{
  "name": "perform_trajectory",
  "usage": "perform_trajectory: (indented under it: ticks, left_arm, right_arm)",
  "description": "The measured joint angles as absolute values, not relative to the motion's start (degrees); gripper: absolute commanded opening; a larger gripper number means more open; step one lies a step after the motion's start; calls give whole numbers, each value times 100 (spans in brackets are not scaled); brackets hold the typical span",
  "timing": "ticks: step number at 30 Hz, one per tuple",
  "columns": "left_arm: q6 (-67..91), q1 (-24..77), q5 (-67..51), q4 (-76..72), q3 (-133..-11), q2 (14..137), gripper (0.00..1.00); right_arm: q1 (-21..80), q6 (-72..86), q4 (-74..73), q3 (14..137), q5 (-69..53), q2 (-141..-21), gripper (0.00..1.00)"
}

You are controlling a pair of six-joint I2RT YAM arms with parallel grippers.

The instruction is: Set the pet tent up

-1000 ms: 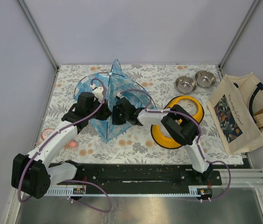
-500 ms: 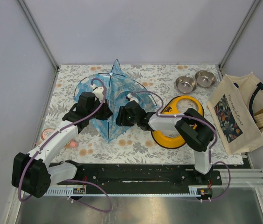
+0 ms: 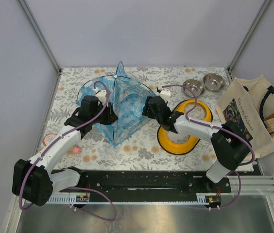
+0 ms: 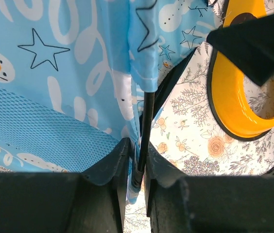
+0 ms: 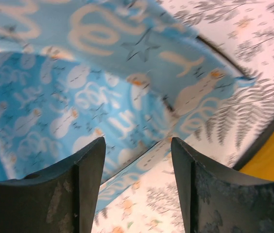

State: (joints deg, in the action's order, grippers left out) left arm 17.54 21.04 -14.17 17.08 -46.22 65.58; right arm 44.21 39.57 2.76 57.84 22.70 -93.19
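The pet tent (image 3: 125,104) is light-blue snowman-print fabric on thin black poles, half raised on the floral tablecloth. My left gripper (image 3: 109,115) is at its front middle, shut on a black pole (image 4: 145,121) and the fabric edge around it. The tent's printed fabric (image 4: 54,68) fills the left half of the left wrist view. My right gripper (image 3: 147,108) is at the tent's right edge, open and empty. In the right wrist view its fingers (image 5: 86,170) straddle the tent's hem (image 5: 142,155) above the cloth without touching it.
A yellow ring with a black rim (image 3: 188,128) lies right of the tent, under the right forearm. Two steel bowls (image 3: 194,87) stand at the back right. A canvas tote bag (image 3: 253,119) lies at the right edge. Small pink items (image 3: 74,150) lie at the left.
My right arm has swung from the tent's front middle out to its right side, and the tent's right panel has spread wider. The left gripper has kept its hold in place.
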Motion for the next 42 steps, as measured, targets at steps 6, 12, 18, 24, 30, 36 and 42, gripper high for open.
perform_trajectory:
  ticks: [6, 12, 18, 24, 30, 36, 42]
  left_arm:
    - [1712, 2104, -1461, 1706, -4595, 6558, 15]
    - [1671, 2093, -1525, 1706, -4595, 6563, 9]
    - [1514, 2078, -1699, 1693, -4595, 6598, 0]
    - [1337, 2045, -2084, 1660, -4595, 6726, 0]
    - [1293, 2038, -2333, 1660, -4595, 6764, 0]
    - [1317, 2038, -2410, 1638, -4646, 6910, 0]
    - [1363, 2051, -2512, 1619, -4779, 7087, 0]
  right_arm:
    - [4080, 3686, 67, 6136, 2351, -9782, 45]
    - [4058, 3400, 84, 6475, 2285, -10213, 6]
    - [4042, 3363, 209, 6790, 2139, -10499, 0]
    - [4036, 3760, 357, 7354, 2049, -11218, 0]
    - [4034, 4458, -624, 8311, 2556, -11865, 3]
    - [4038, 4814, -1181, 8337, 3111, -11817, 56]
    - [4058, 4678, -1072, 7522, 3026, -11024, 74]
